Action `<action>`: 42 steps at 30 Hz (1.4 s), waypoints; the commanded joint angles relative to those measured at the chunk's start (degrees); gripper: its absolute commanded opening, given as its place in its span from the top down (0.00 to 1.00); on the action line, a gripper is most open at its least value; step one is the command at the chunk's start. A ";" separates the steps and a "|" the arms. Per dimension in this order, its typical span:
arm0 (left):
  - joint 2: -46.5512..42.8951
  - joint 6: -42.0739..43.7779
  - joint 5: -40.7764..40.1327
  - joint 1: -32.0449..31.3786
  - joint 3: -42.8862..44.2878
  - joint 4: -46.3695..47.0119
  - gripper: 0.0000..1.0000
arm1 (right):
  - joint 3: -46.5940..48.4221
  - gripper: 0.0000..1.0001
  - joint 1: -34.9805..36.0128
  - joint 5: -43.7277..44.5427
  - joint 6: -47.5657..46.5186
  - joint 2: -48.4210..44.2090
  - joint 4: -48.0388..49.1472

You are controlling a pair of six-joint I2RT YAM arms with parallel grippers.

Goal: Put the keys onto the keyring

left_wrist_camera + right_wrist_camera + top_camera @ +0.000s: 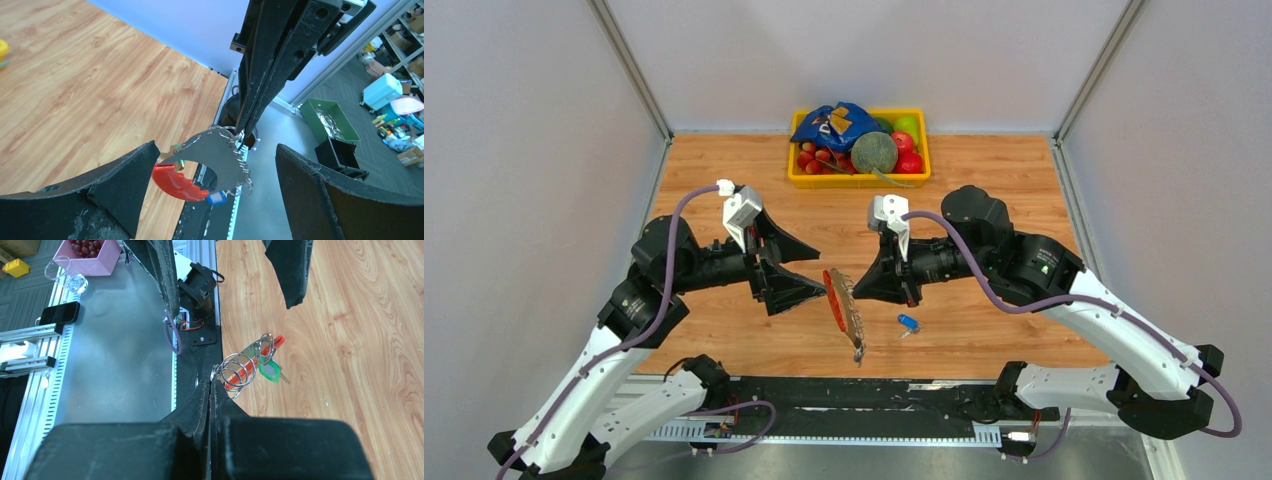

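Note:
The keyring [844, 308] hangs above the wooden table between both arms: a grey metal plate [215, 156], a red clip [177, 182] and several wire rings [239, 369]. My right gripper [211, 383] is shut on its ring-lined edge. Wire rings dangle from the plate's lower end, and a green tag [270, 371] hangs beside the red clip. A blue-headed key [908, 322] lies loose on the table, right of the keyring. My left gripper [215, 147] stands wide open, both fingers just left of the keyring, touching nothing.
A yellow tray [859, 181] with fruit and a blue bag sits at the table's far edge. A black rail [844, 395] runs along the near edge under the keyring. Grey walls close in both sides.

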 commanded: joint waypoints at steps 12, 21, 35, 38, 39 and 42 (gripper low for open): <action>-3.52 -7.38 6.98 -0.10 -4.26 14.22 0.05 | 8.21 1.00 1.49 2.77 3.82 2.51 2.45; -3.79 -7.47 6.50 -0.10 -6.96 15.51 0.06 | 14.15 1.00 2.26 8.78 8.80 4.34 2.82; -1.64 -7.82 4.37 -0.10 -6.83 14.98 0.05 | 14.54 1.00 3.20 15.44 14.31 6.83 7.57; -1.11 -7.22 3.00 -0.10 -6.75 13.62 0.05 | 14.17 1.00 3.30 16.09 14.73 6.45 8.52; -0.98 -6.82 2.67 -0.10 -6.67 12.88 0.06 | 14.18 1.00 3.29 16.07 14.82 6.36 8.81; -0.74 -5.97 1.28 -0.13 -6.58 11.71 0.05 | 14.27 1.00 3.34 15.17 15.16 6.62 9.42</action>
